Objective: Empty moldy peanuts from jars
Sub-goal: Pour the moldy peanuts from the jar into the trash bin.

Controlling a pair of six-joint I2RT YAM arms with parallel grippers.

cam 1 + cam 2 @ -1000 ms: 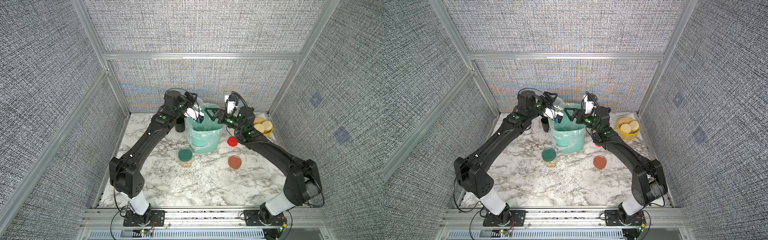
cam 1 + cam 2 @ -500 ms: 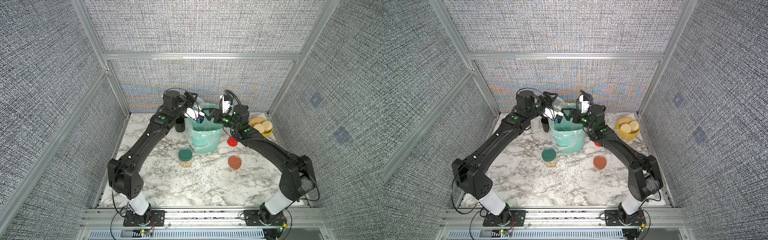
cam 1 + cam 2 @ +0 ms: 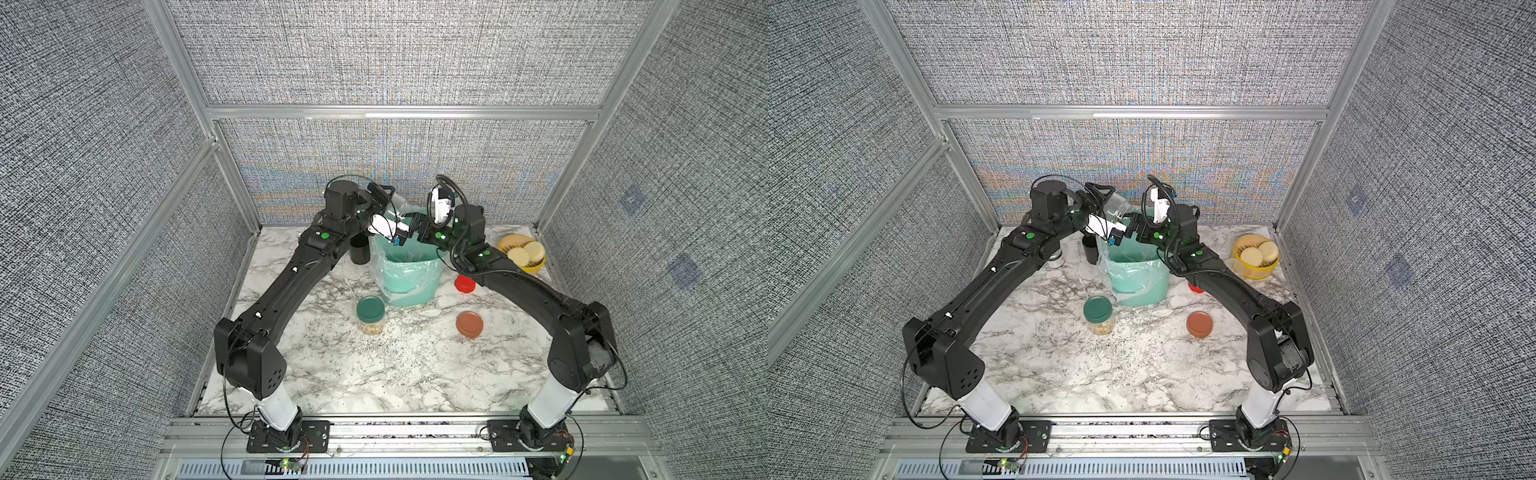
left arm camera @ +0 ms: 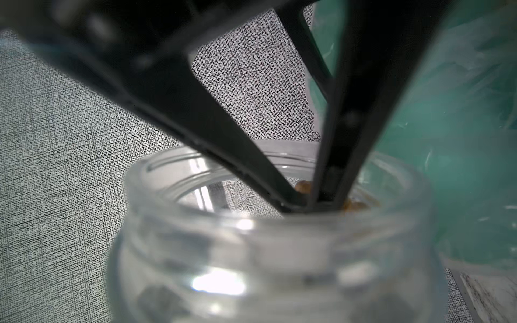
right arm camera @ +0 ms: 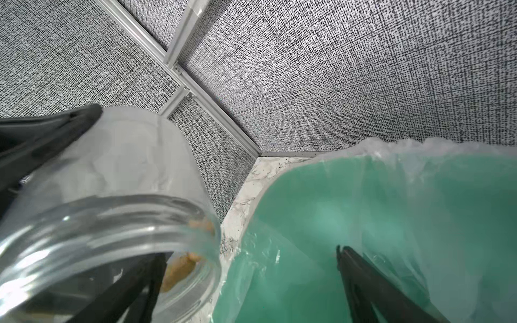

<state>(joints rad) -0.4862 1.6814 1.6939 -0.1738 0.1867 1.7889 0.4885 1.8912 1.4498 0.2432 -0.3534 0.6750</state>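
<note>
In both top views the left tool (image 3: 1111,210) pinches a lidless jar (image 3: 1124,204) tipped over the green bin (image 3: 1138,282), contents unreadable. Right wrist view shows few peanuts (image 5: 179,268) at its mouth. The right tool (image 5: 249,253) is spread, one finger at the rim.

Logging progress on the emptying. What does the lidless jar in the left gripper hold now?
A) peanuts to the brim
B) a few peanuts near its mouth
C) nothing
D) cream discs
B: the right wrist view shows only a few peanuts at the mouth of the tilted jar.
</note>
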